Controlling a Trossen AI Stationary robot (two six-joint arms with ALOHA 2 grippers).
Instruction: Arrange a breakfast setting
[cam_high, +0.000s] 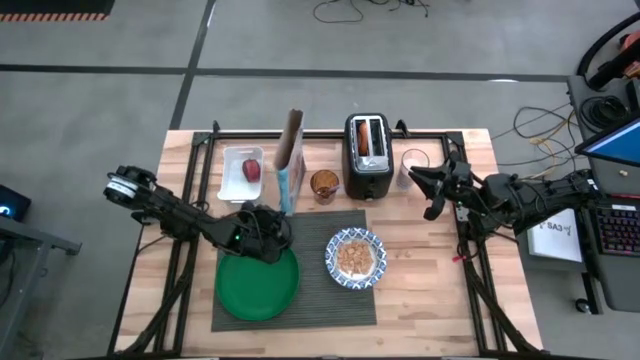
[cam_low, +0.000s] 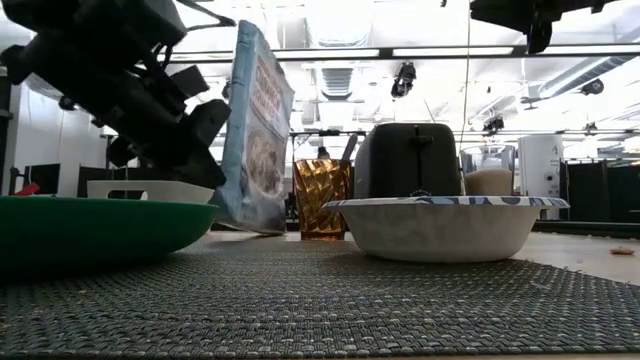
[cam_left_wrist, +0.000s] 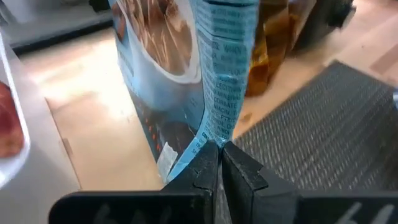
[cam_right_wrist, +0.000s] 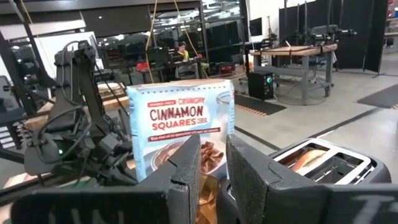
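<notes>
A dark grey ribbed placemat (cam_high: 300, 300) lies at the table's near middle. On it are a green plate (cam_high: 258, 285) and a patterned bowl (cam_high: 355, 258) holding cereal. A light blue cereal box (cam_high: 290, 165) stands upright just beyond the mat. My left gripper (cam_high: 272, 228) is shut, low over the plate's far rim, with its tips at the box's lower end (cam_left_wrist: 214, 134). My right gripper (cam_high: 430, 190) is a little open and empty, raised above the table's right side. A bagel (cam_high: 370, 140) sits in the toaster's slots. A red fruit (cam_high: 251, 170) lies in the white tray. A spoon handle sticks up out of the amber glass. My left gripper (cam_left_wrist: 219, 152) has its shut fingertips right at the lower end of the cereal box's narrow side (cam_left_wrist: 217, 124), slanting down from the table's near left. Whether they touch the box, I cannot tell. The box stands on its base on the table.
A black toaster (cam_high: 368, 160) stands at the back middle, with an amber glass (cam_high: 325, 185) to its left and a glass of milk (cam_high: 413, 168) to its right. The white tray (cam_high: 232, 185) lies left of the box. Bare wood shows right of the mat.
</notes>
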